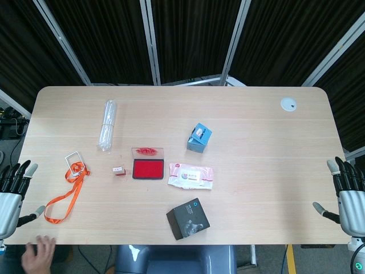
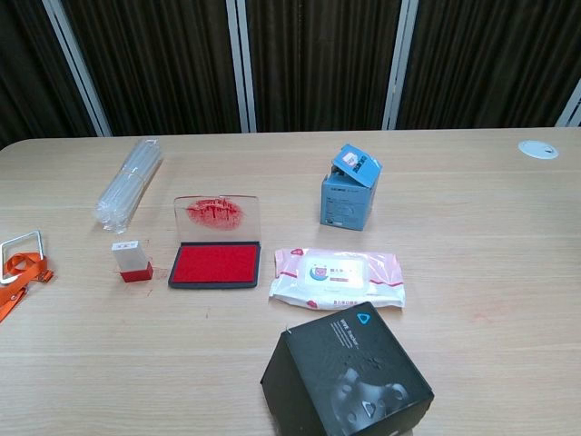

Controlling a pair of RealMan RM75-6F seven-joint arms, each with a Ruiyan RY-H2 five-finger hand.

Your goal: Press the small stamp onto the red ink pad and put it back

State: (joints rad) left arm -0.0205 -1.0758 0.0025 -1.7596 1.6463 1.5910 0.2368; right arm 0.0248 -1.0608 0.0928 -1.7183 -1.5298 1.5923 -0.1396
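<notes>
Lab: black curtains (image 1: 188,34), metal frame (image 1: 151,40), table (image 1: 256,171)

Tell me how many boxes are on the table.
2: a blue box toward the back, right of the ink pad, and a black box at the front edge.

**Items spread across the table**

The ink pad (image 2: 215,264) lies near the middle of the table (image 1: 256,137), lid open. The small stamp (image 2: 132,260) stands just left of it. Behind the stamp lies a plastic sleeve (image 2: 127,182); far left, a lanyard (image 1: 67,191). Right of the pad lies a wipes pack (image 2: 338,278), a carton (image 2: 349,187) behind it and a box (image 2: 347,374) in front.
</notes>
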